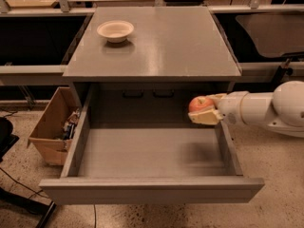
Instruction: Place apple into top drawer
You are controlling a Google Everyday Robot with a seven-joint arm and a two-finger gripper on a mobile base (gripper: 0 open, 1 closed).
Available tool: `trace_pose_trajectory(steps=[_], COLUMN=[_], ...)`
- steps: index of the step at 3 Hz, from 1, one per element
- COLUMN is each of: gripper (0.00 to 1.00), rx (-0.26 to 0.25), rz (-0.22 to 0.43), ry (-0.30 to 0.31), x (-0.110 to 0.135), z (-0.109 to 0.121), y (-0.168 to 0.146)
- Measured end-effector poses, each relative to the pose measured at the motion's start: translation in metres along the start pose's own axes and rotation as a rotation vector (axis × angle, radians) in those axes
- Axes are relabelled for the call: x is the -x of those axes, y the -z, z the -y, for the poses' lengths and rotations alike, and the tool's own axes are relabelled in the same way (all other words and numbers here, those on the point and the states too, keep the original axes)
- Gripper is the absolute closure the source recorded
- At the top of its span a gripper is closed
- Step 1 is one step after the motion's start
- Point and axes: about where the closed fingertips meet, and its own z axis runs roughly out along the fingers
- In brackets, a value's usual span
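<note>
Pincer (203,113) closed around apple (200,103), above right side of top drawer (152,190).

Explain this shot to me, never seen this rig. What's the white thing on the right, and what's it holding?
There is one camera, looking down at a grey cabinet from the front; where it is mounted is not on record. The white tube coming in from the right is the robot's single arm. At its tip is the gripper, with its jaws shut on the apple. It holds the apple over the right side of the open top drawer, which looks empty. A cream bowl sits on the cabinet top. A cardboard box stands on the floor to the left.
</note>
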Motion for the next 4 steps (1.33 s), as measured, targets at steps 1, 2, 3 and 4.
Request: trace_pose_trajectory(steps=[1,2,3,4], gripper=[1.0,1.0,0.98,0.75], rx=[0.12,0.187,0.204,0.204], rz=[-0.049,-0.083,-0.08,-0.08], ry=[0.071,0.129,0.152,0.152], x=[-0.023,-0.034,-0.038,-0.038], z=[-0.054,-0.086,-0.103,-0.103], y=[-0.058,-0.11,-0.153,-0.153])
